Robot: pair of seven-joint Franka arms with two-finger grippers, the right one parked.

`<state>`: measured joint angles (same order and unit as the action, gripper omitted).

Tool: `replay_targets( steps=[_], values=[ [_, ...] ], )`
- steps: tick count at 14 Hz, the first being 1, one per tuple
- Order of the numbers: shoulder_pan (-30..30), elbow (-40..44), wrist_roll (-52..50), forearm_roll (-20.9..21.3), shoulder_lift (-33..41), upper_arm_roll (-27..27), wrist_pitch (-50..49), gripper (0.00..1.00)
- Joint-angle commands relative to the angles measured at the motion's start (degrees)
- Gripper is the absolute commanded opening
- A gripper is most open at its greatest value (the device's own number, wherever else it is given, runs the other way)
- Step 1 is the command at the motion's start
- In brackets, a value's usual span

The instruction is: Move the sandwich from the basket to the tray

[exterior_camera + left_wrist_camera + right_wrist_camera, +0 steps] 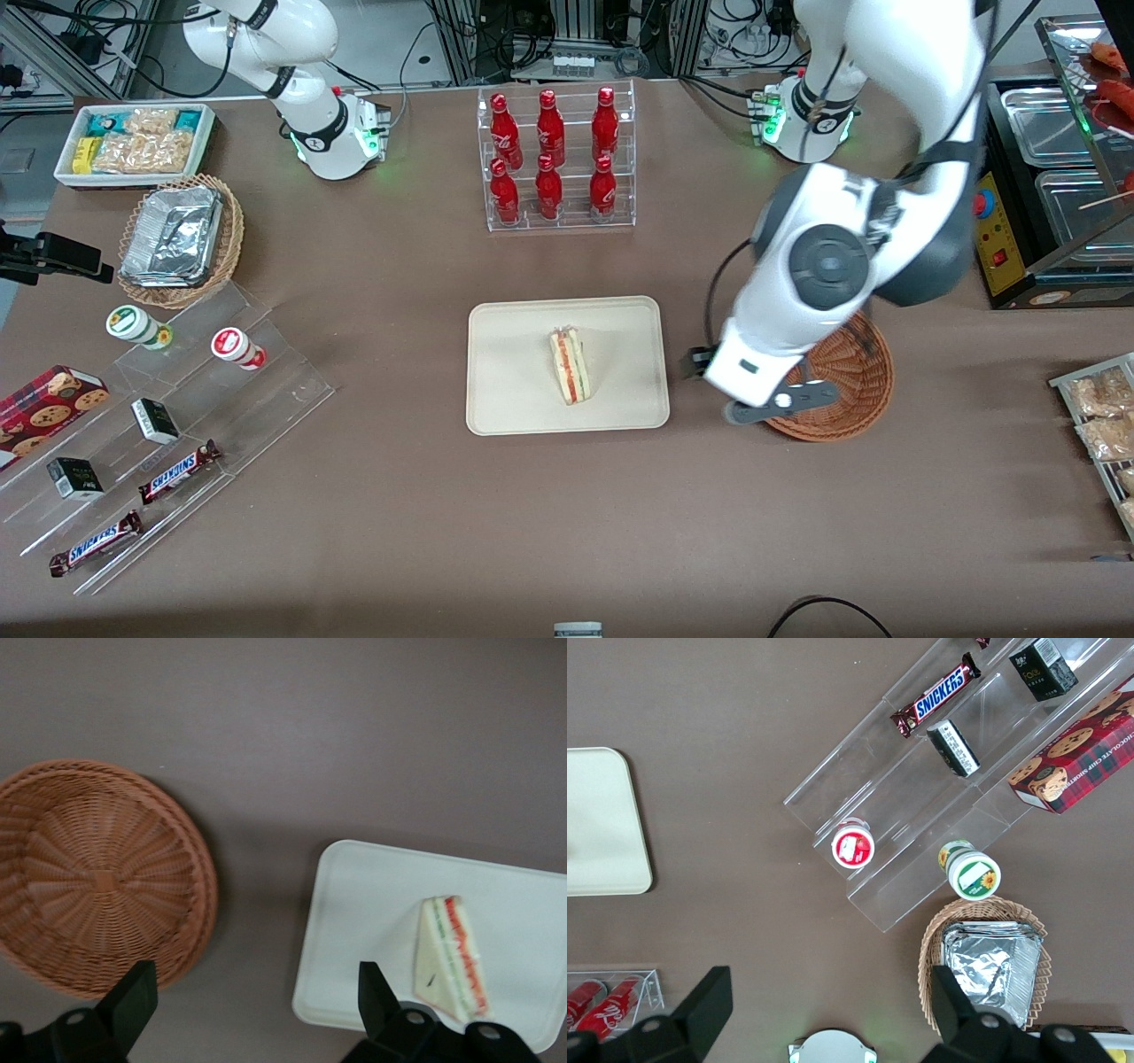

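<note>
Sandwich (570,365): lies on its side on the tray (514,328), about at the tray's middle, its red and green filling edge turned upward. Nothing touches it.

Tray: flat on the brown table (399,496), nearer the front camera than the bottle rack (556,159). Apart from the sandwich, its surface is bare.

Basket (855,390): stands on the table just beside the tray, toward the working arm's end, with a strip of tabletop between the two rims. The wrist view shows its woven bottom (97,881) holding nothing.

Gripper (769,403): hangs above the basket's rim on the tray's side, over the gap between basket and tray. Its body hides part of the basket in the front view.

Gripper state: the two fingers (131,999) stand wide apart in the wrist view, and nothing is held between them.

Sandwich relative to gripper: well apart from the tool, away toward the parked arm's end; in the wrist view the sandwich (452,955) sits just outside one finger, not between the pair.

Basket relative to gripper: in the wrist view, the basket's rim lies close by the other finger.

Contact: none seen between gripper and sandwich, tray or basket.
</note>
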<state>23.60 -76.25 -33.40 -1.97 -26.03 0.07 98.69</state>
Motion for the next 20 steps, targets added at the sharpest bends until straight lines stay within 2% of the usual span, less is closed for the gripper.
replay_targets(
  steps=[1, 4, 6, 8, 13, 16, 20],
  values=[
    [-1.53, -4.51, 5.08, 0.39, 4.23, -0.25, -0.61, 1.0],
    [-4.07, -10.29, 8.33, 2.41, 10.27, -0.16, -0.34, 1.0],
    [-6.45, -12.6, 14.73, 2.15, 13.71, -0.42, -1.65, 1.0],
    [-11.79, -12.61, 17.65, 0.75, 16.44, -2.08, -6.12, 1.0],
    [-22.7, -12.61, 31.36, 0.48, 23.21, -6.05, -13.26, 1.0],
    [-25.35, -12.43, 33.04, 0.65, 26.2, -6.31, -17.55, 1.0],
    [-25.62, -12.61, 32.17, 1.36, 28.14, -5.79, -20.64, 1.0]
  ],
)
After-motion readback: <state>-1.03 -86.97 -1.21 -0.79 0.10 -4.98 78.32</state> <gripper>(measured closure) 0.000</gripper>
